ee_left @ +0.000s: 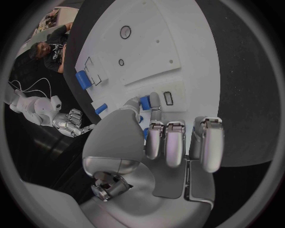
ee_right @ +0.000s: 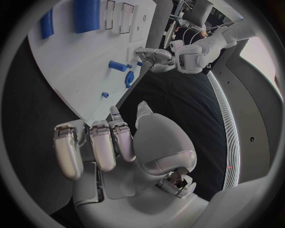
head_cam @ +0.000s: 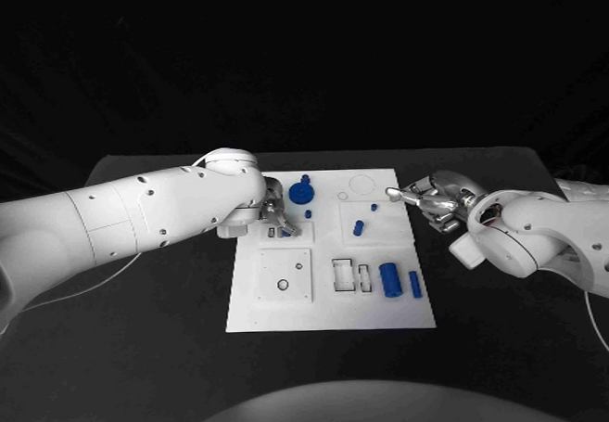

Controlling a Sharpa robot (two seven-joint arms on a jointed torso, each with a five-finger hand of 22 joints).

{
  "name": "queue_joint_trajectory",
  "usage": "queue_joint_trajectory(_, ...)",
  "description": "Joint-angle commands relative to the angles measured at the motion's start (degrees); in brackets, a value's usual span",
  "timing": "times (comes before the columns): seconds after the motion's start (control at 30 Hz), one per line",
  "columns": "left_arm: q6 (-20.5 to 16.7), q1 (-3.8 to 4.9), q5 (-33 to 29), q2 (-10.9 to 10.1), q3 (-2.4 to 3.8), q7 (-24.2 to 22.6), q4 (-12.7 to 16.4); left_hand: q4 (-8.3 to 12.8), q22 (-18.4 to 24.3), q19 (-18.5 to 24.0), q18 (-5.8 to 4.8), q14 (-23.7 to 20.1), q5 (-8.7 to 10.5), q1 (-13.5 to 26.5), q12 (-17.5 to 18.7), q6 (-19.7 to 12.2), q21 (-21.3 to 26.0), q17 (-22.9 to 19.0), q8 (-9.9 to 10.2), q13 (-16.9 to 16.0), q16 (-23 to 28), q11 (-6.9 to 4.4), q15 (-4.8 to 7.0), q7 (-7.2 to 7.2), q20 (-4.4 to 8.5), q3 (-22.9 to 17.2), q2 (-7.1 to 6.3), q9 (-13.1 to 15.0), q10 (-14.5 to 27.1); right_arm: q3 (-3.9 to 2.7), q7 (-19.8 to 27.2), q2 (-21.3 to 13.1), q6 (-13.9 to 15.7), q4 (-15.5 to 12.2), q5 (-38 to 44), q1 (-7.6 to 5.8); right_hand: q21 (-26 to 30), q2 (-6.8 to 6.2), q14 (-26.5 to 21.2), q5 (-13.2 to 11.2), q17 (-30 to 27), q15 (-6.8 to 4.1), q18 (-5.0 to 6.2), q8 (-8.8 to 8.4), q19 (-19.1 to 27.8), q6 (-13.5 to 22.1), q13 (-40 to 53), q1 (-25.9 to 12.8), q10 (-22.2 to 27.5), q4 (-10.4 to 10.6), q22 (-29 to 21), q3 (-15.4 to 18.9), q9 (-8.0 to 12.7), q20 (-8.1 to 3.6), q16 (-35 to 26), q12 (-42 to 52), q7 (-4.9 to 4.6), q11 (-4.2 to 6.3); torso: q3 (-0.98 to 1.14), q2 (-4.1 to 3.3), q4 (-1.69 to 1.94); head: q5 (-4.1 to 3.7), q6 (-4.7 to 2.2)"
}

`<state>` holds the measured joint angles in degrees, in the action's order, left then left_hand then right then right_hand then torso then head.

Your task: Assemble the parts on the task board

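The white task board lies in the middle of the table. My left hand hovers over its far left part, beside a round blue part. In the left wrist view, the left hand pinches a small blue part between thumb and a finger, close to a small rectangular slot. My right hand is at the board's far right edge with its fingers only slightly apart and nothing in them. A blue cylinder and a blue bar lie near the right front.
A short blue piece and a tiny blue peg lie mid-board. Rectangular recesses sit beside the cylinder, and a square plate with a small ring is at the left front. Black table surrounds the board.
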<state>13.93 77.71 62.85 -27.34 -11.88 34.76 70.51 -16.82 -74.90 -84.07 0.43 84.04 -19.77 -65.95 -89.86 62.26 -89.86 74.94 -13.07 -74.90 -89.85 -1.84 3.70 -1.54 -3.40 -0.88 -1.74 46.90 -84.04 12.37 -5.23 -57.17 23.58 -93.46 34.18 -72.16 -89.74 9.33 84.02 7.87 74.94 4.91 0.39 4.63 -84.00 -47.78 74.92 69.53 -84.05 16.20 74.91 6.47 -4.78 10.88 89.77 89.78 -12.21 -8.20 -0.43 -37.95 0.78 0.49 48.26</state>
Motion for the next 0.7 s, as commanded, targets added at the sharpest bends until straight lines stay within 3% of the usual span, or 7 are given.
queue_joint_trajectory(0.03,0.48,-0.15,0.03,0.14,-0.09,0.06,-0.11,-0.01,-15.1,-5.93,-0.43,5.96,0.72,0.6,-0.14,0.0,-0.14,15.06,0.24,-15.1,-0.15,0.49,-0.24,-0.47,-0.22,0.51,0.29,0.1,-5.96,0.01,0.01,0.03,-0.87,-0.08,0.2,0.04,-0.26,0.35,5.98,0.3,15.06,0.35,-0.39,0.28,-6.0,0.25,15.08,0.07,-5.95,-0.07,15.09,0.41,-0.08,0.57,0.23,0.22,-0.6,-0.52,0.01,0.01,0.03,-0.01,-0.04)
queue_joint_trajectory(0.2,-0.05,-0.15,0.15,0.13,-0.09,0.14,-0.34,0.01,-15.1,-5.93,-0.43,5.96,3.6,1.76,-0.14,0.1,-0.14,15.06,0.26,-15.1,-0.15,0.58,-0.34,-0.55,-0.31,1.82,0.89,0.31,-5.96,0.01,-0.01,0.02,-0.89,-0.06,0.2,0.04,-0.26,0.35,5.98,0.3,15.06,0.35,-0.39,0.28,-6.0,0.25,15.08,0.07,-5.95,-0.07,15.09,0.41,-0.08,0.57,0.23,0.22,-0.6,-0.52,-0.02,0.01,0.0,0.02,0.11)
queue_joint_trajectory(0.43,-1.78,-0.16,0.48,-0.01,-0.09,-0.35,-0.37,-0.03,-15.1,-5.93,-0.43,5.96,5.83,3.07,-0.14,0.31,-0.14,15.06,0.16,-15.1,-0.15,0.61,-0.37,-0.59,-0.37,3.33,1.4,0.62,-5.96,0.01,-0.02,-0.04,-0.91,-0.04,0.2,0.05,-0.26,0.35,5.98,0.3,15.06,0.35,-0.39,0.28,-6.0,0.25,15.08,0.07,-5.95,-0.07,15.09,0.41,-0.08,0.57,0.23,0.22,-0.6,-0.52,-0.02,0.02,-0.01,0.04,0.07)
queue_joint_trajectory(0.6,-4.5,-0.16,0.81,-0.32,-0.08,-1.4,-0.1,-0.04,-15.1,-5.93,-0.43,5.96,10.68,6.97,-0.14,0.76,-0.14,15.06,-0.2,-15.1,-0.15,0.63,-0.39,-0.6,-0.41,6.08,2.02,1.22,-5.96,0.01,-0.01,-0.02,-0.93,-0.03,0.2,0.06,-0.26,0.35,5.98,0.3,15.06,0.35,-0.39,0.28,-6.0,0.25,15.08,0.07,-5.95,-0.07,15.09,0.41,-0.08,0.57,0.23,0.22,-0.6,-0.52,0.0,-0.01,0.02,-0.01,-0.05)
queue_joint_trajectory(0.7,-5.76,-0.16,0.91,-0.53,-0.08,-1.84,0.05,-0.02,-15.1,-5.93,-0.43,5.96,11.99,7.76,-0.14,0.98,-0.14,15.06,-0.41,-15.1,-0.15,0.59,-0.37,-0.57,-0.4,6.81,2.29,1.55,-5.96,0.01,0.02,-0.01,-0.94,-0.02,0.2,0.07,-0.26,0.4,5.98,0.3,15.06,0.35,-0.39,0.28,-6.0,0.27,15.08,0.09,-5.95,-0.03,15.09,0.46,-0.09,0.57,0.23,0.22,-0.6,-0.53,-0.01,0.03,0.01,-0.02,-0.04)
